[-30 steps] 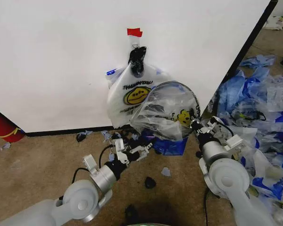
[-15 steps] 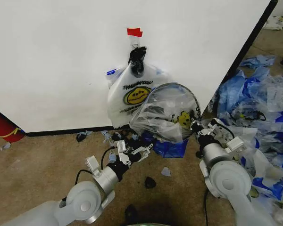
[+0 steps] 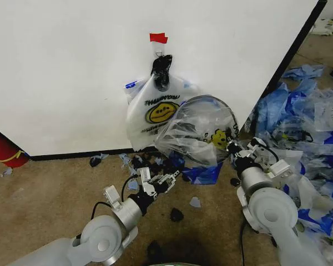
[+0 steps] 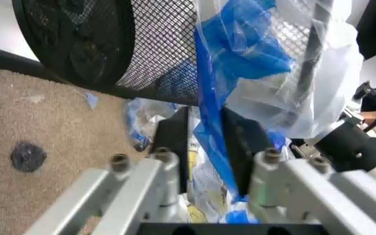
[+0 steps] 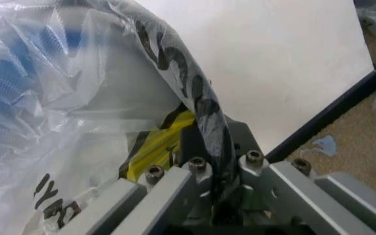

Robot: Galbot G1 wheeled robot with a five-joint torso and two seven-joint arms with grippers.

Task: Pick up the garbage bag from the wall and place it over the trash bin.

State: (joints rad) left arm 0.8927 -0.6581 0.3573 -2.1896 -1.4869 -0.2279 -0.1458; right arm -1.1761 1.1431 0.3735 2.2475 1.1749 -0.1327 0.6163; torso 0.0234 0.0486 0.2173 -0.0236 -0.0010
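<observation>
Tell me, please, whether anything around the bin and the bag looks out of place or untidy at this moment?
Yes. The trash bin sits tipped, mouth towards the camera, with the garbage bag bunched unevenly over it, pinched by the right gripper only. Torn scraps litter the carpet, and a heap of bags sprawls to the right.

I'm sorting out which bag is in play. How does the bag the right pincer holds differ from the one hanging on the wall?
The held garbage bag is stretched open, gripped by the right pincer only; the hanging bag hangs flat against the wall, untouched. Both are translucent white with yellow smiley faces.
</observation>
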